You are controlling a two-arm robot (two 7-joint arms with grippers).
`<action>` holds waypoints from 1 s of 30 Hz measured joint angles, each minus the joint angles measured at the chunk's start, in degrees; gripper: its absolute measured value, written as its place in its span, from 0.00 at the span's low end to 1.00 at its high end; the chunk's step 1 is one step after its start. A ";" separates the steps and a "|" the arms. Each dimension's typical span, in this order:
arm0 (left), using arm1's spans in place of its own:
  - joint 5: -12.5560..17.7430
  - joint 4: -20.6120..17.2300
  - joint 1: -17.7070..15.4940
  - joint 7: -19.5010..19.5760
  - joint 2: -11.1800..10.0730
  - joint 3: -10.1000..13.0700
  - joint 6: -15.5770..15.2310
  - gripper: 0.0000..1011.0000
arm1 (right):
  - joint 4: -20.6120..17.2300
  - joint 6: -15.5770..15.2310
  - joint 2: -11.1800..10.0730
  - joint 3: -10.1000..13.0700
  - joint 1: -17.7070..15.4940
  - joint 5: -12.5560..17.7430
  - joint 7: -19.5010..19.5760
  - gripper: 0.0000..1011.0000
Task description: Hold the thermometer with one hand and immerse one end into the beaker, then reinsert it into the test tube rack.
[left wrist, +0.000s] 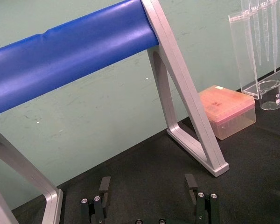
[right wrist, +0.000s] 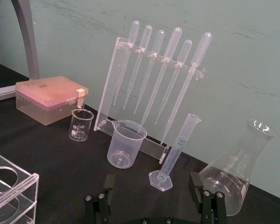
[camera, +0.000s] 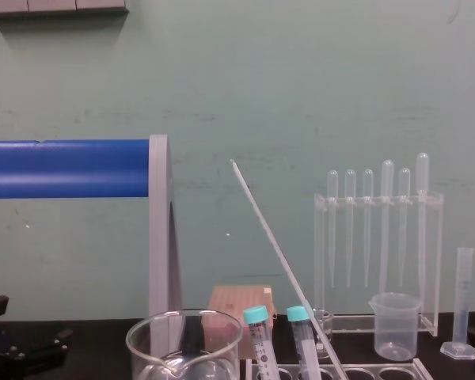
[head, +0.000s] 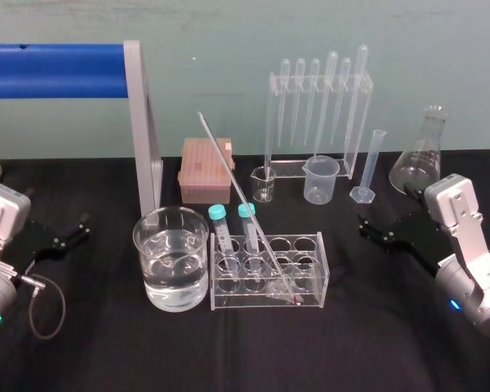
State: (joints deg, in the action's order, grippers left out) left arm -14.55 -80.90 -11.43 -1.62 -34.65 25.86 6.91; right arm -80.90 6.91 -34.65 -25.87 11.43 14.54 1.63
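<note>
The thermometer point(head: 245, 200) is a long thin glass rod leaning in the test tube rack point(head: 309, 242), its top tilted back and to the left; in the chest view the thermometer point(camera: 273, 245) rises far above the tubes. The beaker point(head: 171, 258), wide, clear and partly filled with clear liquid, stands just left of the rack. My left gripper point(head: 83, 227) is held open above the black table to the beaker's left, nothing between its fingers point(left wrist: 104, 185). My right gripper point(head: 364, 227) is open to the right of the rack, its fingers point(right wrist: 194, 183) holding nothing.
Two blue-capped tubes point(head: 233, 229) stand in the rack's left holes. Behind are a pink tip box point(head: 206, 170), a pipette stand point(head: 318, 114), a small glass beaker point(head: 264, 184), a plastic beaker point(head: 321, 180), a measuring cylinder point(head: 370, 167) and a conical flask point(head: 420, 155). A blue-barred grey frame point(head: 143, 122) stands back left.
</note>
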 joint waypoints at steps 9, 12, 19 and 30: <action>0.00 0.00 0.00 0.00 0.00 0.00 0.00 1.00 | 0.00 0.00 0.00 0.00 0.00 0.00 0.00 0.99; 0.00 0.00 0.00 0.00 0.00 0.00 0.00 1.00 | 0.00 -0.01 0.00 0.00 0.00 0.00 0.00 0.99; 0.00 0.00 0.00 0.00 0.00 0.00 0.00 1.00 | 0.00 -0.01 0.00 0.00 0.00 0.00 0.00 0.99; 0.00 0.00 0.00 0.00 0.00 0.00 0.00 1.00 | 0.00 -0.01 0.00 0.00 0.00 0.00 -0.01 0.99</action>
State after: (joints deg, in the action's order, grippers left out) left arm -14.55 -80.90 -11.43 -1.62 -34.65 25.86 6.91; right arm -80.90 6.91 -34.65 -25.86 11.43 14.55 1.62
